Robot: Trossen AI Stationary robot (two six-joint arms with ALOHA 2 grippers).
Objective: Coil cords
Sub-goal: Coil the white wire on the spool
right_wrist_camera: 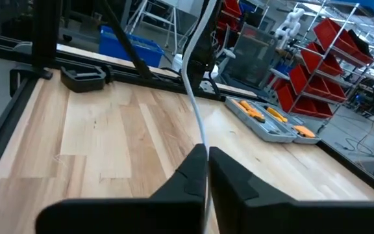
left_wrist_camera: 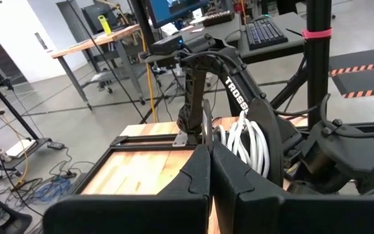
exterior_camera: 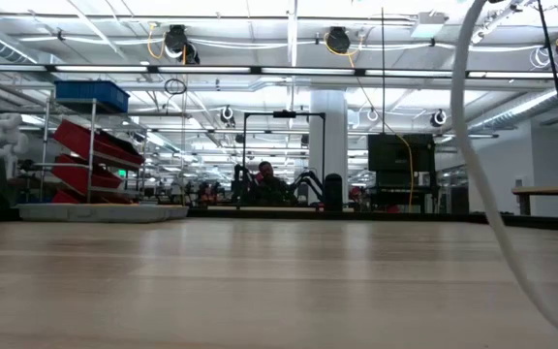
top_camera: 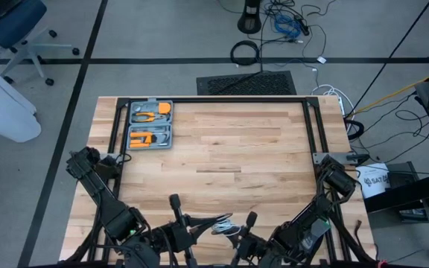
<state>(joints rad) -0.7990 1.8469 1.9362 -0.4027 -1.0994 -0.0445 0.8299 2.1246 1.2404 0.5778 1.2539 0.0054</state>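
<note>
The wooden surface [top_camera: 222,149] carries a grey tool case [top_camera: 150,124] at its far left. At the near edge, the left gripper [left_wrist_camera: 210,170] is pressed together on the white cord's loops; the right gripper [right_wrist_camera: 206,170] pinches the white cord [right_wrist_camera: 195,104], coiled between both arms [left_wrist_camera: 242,140].

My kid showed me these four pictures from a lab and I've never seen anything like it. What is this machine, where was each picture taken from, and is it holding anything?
It is a robot with two dark arms at a wooden table. One picture looks straight down, one looks level across the tabletop, and two come from cameras on the wrists. A grey tool case lies at the far left corner. Both arms are bunched at the near edge. The right gripper is shut on a thin white cord that rises from its fingers. The left gripper is shut; it holds white cord at its fingertips. From it, a bundle of white cord loops hangs by the other arm.
</note>
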